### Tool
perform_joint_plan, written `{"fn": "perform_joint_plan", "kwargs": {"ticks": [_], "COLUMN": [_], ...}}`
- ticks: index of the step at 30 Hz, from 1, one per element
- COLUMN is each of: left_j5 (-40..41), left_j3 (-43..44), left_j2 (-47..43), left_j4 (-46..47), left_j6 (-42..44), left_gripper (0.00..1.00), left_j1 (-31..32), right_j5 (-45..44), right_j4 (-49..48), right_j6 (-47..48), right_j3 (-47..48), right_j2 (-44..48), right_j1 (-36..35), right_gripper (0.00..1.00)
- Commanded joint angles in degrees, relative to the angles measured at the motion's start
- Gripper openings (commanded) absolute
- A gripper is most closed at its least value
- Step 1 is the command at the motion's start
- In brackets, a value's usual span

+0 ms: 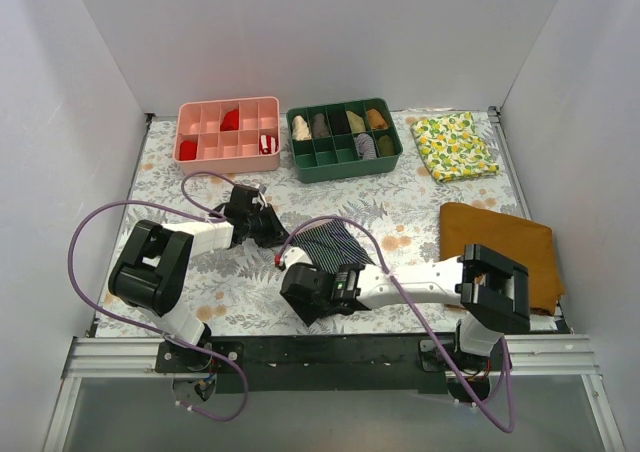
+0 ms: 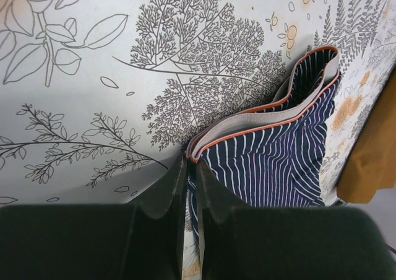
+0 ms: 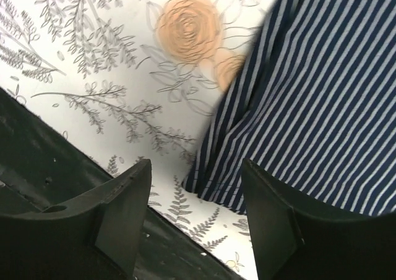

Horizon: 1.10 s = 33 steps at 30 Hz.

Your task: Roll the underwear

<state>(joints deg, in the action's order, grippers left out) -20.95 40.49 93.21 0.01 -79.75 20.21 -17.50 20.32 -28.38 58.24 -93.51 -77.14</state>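
The underwear (image 1: 325, 240) is lying flat on the flower-print table (image 1: 420, 207), near the front edge and between the two arms. The left gripper (image 2: 193, 193) is pinching down on the corner of the grey, orange-edged waistband (image 2: 266, 109); its jaws are standing almost together, with the cloth's edge running between them. The right gripper (image 3: 197, 175) is hovering with its jaws wide apart over the opposite, near edge of the striped cloth, gripping nothing.

The garment is looking thin, soft and light, so it is likely going to sag and fold wherever it is unsupported and slide easily on the table. The thicker waistband is probably offering the firmest hold, and the two ends of one edge seem the best places to grip for an even roll.

At the far side, a pink divided tray (image 1: 228, 129) is holding a few red pieces and one red-and-white striped piece, each in its own compartment. Beside it, a green divided tray (image 1: 343, 139) is holding rolled cloths in cream, grey and mustard tones along its far row, and a striped roll in the near row.
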Motion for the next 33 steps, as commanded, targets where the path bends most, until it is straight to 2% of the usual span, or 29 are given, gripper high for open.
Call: {"fn": "perform_joint_plan", "kwargs": {"ticks": [1,4,9,18,24,30,32,33], "left_j5": [2.1,2.1,2.1,2.1,2.2,2.3,2.3,2.2], "left_j3": [2.6,3.2,3.4,3.7,4.2,4.2,4.2,4.1], "left_j2": [-1.6,-1.7,-1.8,-1.5,-1.1,-1.1,-1.1,-1.3], "left_j4": [-4.8,-5.5,-5.7,-6.1,-6.6,-7.1,-7.2,-7.3], "left_j6": [1.2,1.6,1.7,1.9,2.0,2.1,2.1,2.2], "left_gripper": [0.00,0.00,0.00,0.00,0.00,0.00,0.00,0.00], "left_j1": [0.1,0.0,0.0,0.0,0.0,0.1,0.0,0.1], "right_j5": [-6.0,-9.4,-11.2,-7.7,-7.3,-6.8,-6.7,-6.8], "right_j4": [5.9,10.3,14.0,10.8,11.0,11.9,11.9,11.8], "right_j6": [-1.5,-3.9,-6.4,-4.6,-4.3,-4.5,-4.4,-4.5], "right_j3": [5.7,8.1,9.6,8.5,8.7,9.2,9.1,9.2], "right_j2": [-3.5,-5.8,-8.0,-8.5,-9.6,-11.7,-12.0,-12.0], "right_j1": [-3.5,-4.7,-4.9,-5.1,-5.2,-5.2,-5.2,-5.2], "right_gripper": [0.66,0.64,0.55,0.53,0.42,0.40,0.36,0.29]}}
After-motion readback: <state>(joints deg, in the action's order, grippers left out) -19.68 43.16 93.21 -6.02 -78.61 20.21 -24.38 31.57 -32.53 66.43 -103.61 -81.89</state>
